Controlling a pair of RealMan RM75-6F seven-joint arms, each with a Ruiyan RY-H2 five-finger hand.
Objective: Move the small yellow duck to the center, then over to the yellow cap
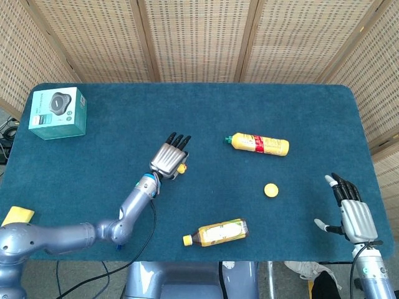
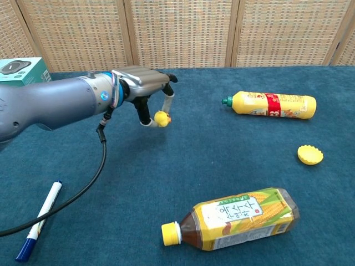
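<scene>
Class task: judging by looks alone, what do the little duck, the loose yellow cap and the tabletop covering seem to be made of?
Small yellow duck: probably soft rubber or plastic; smooth, rounded, slightly glossy.
Yellow cap: likely rigid moulded plastic; crimped, ridged rim, even colour.
Table covering: apparently a felt-like or short-pile fabric; matte teal, fuzzy texture, no shine.

The head view looks steeply down from above the near edge, taking in the whole blue desk [image 1: 206,112] out to the wicker screens. The chest view sits lower and closer, facing across the desk [image 2: 183,160] toward those screens. Both share the middle and the yellow cap [image 1: 270,190] [image 2: 310,154].
</scene>
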